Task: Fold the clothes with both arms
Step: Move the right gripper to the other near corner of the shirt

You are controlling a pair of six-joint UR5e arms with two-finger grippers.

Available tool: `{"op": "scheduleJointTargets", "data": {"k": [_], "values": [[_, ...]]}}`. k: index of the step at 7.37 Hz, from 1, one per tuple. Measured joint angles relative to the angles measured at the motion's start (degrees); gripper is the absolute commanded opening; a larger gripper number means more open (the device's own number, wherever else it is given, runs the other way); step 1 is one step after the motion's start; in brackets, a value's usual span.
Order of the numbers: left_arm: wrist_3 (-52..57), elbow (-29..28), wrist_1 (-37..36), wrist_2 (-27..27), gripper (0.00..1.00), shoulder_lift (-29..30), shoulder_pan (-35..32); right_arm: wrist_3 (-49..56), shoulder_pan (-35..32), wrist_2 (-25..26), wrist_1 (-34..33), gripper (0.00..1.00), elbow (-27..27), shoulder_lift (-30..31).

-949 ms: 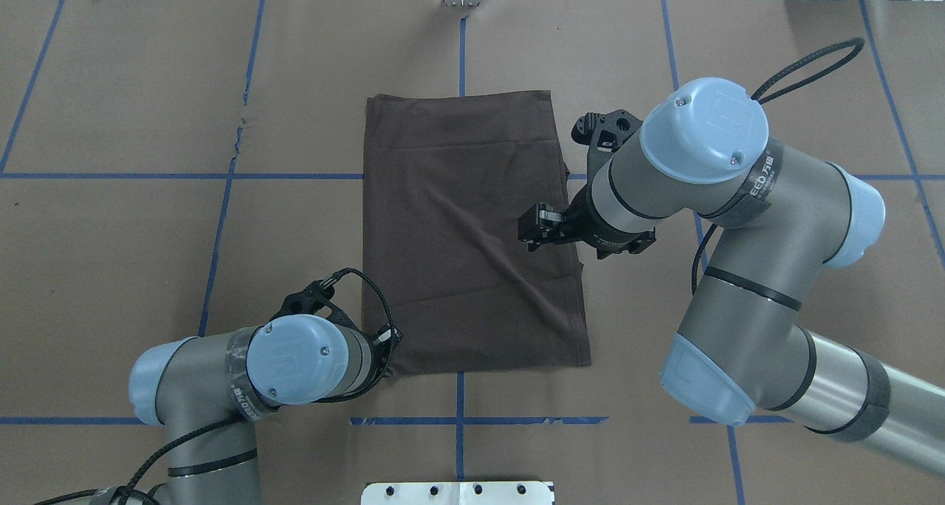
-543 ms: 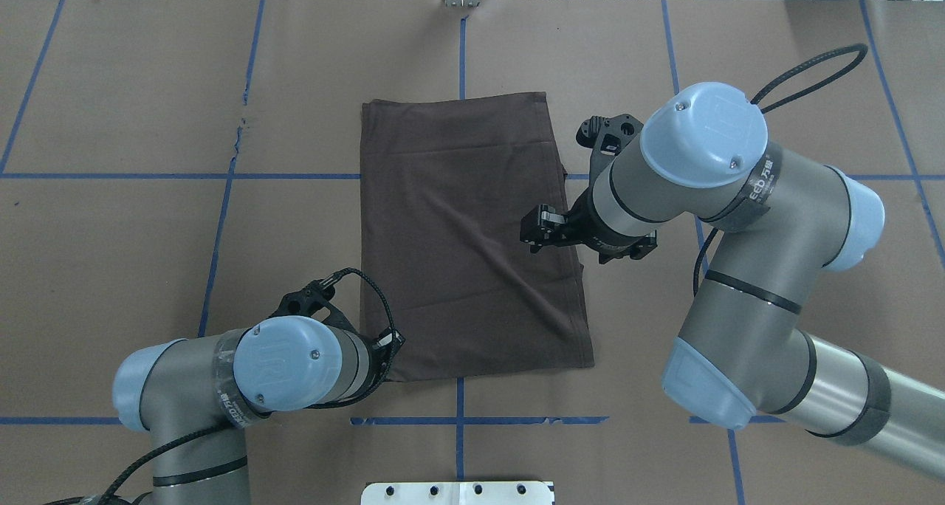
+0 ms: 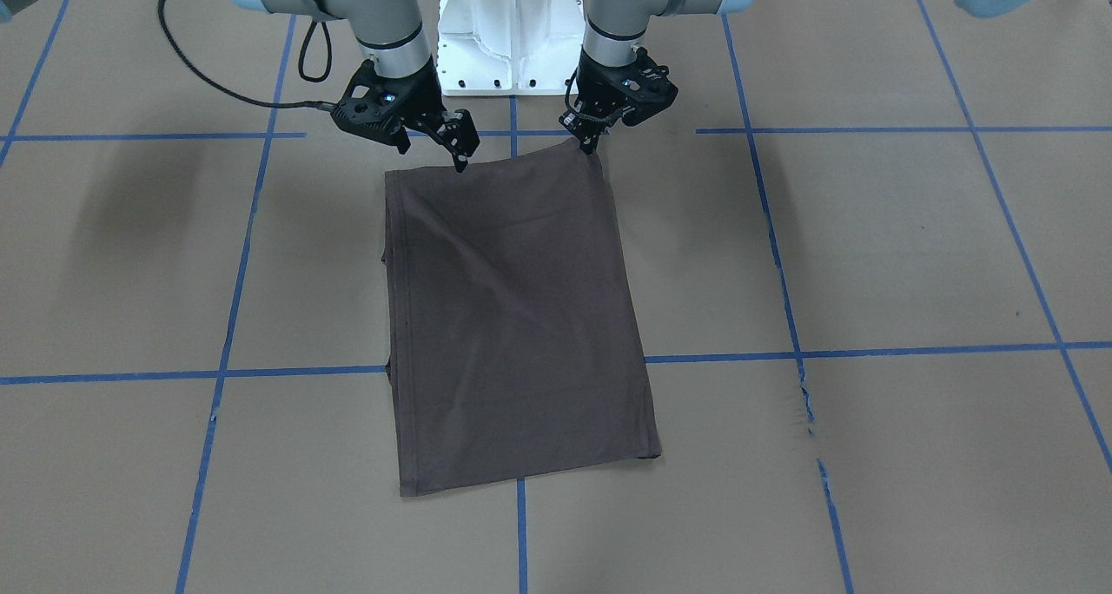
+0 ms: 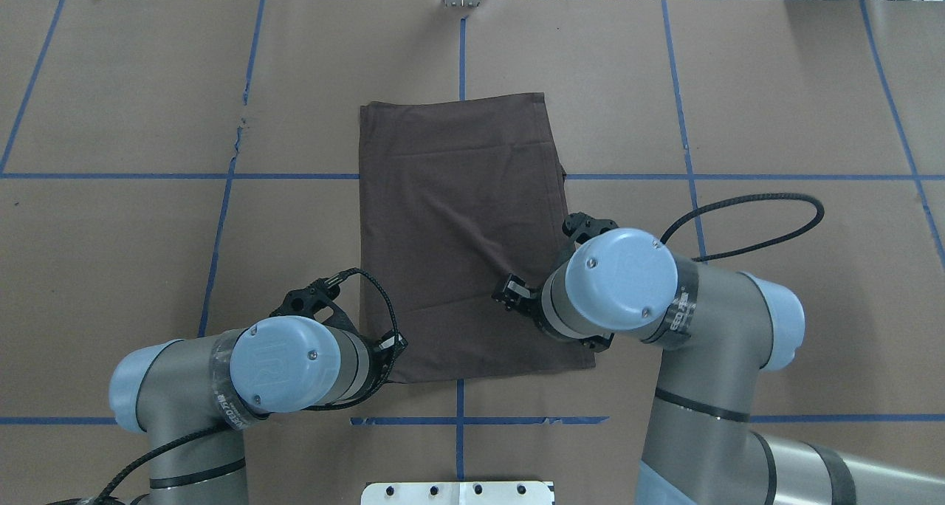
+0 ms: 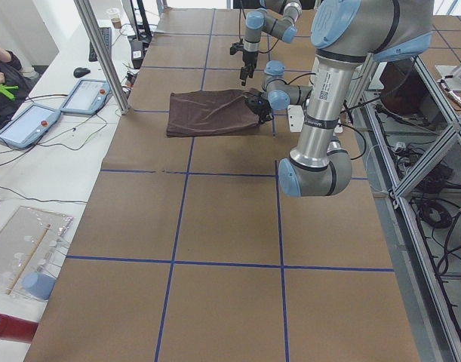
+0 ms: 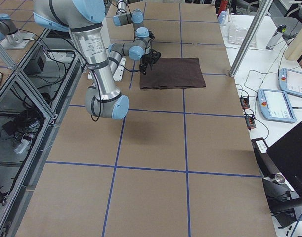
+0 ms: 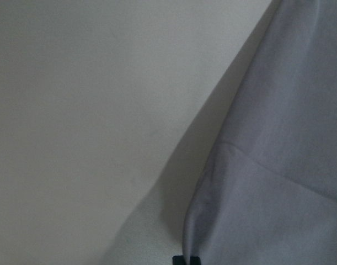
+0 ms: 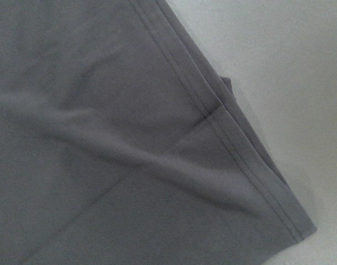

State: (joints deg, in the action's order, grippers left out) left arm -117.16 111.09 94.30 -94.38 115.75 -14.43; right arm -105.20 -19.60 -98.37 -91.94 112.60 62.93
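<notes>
The dark brown T-shirt [image 3: 512, 316] lay folded into a long rectangle on the paper-covered table [image 3: 869, 247], straight out in front of the white pedestal base [image 3: 512, 21], with 1 short edge close to the base and the other well away from it. The left gripper [image 3: 592, 145] hung just in front of the base, on the base's left side. Its jaws were pressed together on the shirt's corner nearest the base, and the cloth there rose in a small peak. In the left wrist view the closed fingertips [image 7: 179, 259] showed at the bottom edge with cloth draped from them. The right gripper [image 3: 460, 155] stood just in front of the base on its right side, over the shirt's edge nearest the base. Its 2 fingers looked spread apart and held nothing, and whether they touched the cloth I could not tell. The right wrist view showed only a stitched hem [image 8: 234, 143] running to a shirt corner, with bare table beside it. Blue tape lines [image 3: 869, 130] crossed the table in a grid, 1 of them running out from the base under the shirt.
</notes>
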Motion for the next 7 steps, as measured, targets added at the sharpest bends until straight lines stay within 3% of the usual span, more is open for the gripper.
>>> {"op": "scheduleJointTargets", "data": {"k": [2, 7], "values": [[0.15, -0.01, 0.01, -0.01, 0.00, 0.00, -0.06, -3.23, 2.27, 2.76, 0.00, 1.00, -1.35, 0.92], [0.18, 0.00, 0.01, 0.06, 0.00, 0.22, -0.05, -3.79, 2.56, 3.27, 0.10, 1.00, -6.53, 1.25]]}}
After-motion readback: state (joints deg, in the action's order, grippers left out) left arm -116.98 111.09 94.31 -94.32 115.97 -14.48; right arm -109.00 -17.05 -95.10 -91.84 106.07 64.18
